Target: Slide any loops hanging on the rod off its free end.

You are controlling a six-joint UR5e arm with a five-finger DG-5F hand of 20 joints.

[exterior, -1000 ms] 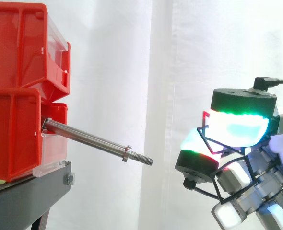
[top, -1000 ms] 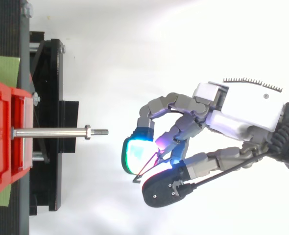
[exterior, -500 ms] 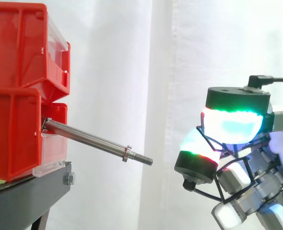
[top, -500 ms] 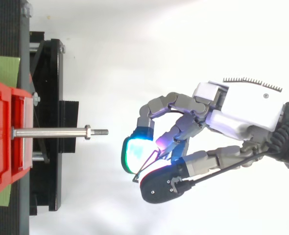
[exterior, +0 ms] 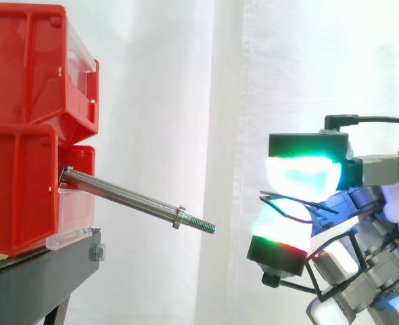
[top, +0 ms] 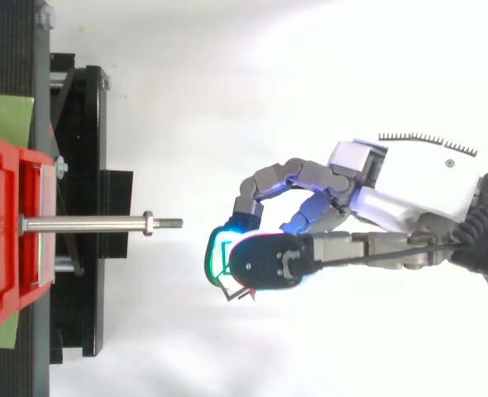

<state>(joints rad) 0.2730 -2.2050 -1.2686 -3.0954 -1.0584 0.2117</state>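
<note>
At 3 o'clock from the bare rod, the hand pinches the edge of a thin loop that looks light and bendy.

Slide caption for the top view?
Hand pinches a thin loop, clear of the free end of the bare rod.

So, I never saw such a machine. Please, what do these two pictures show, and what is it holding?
It is a robot's mechanical hand with glowing fingertip pads. One picture is taken level from the side, the other from above. At the left, red bins stand on a black stand; a metal rod sticks out from the lower bin toward the hand. The hand pinches a thin wire loop between two pads, apart from the rod's free end.
</note>
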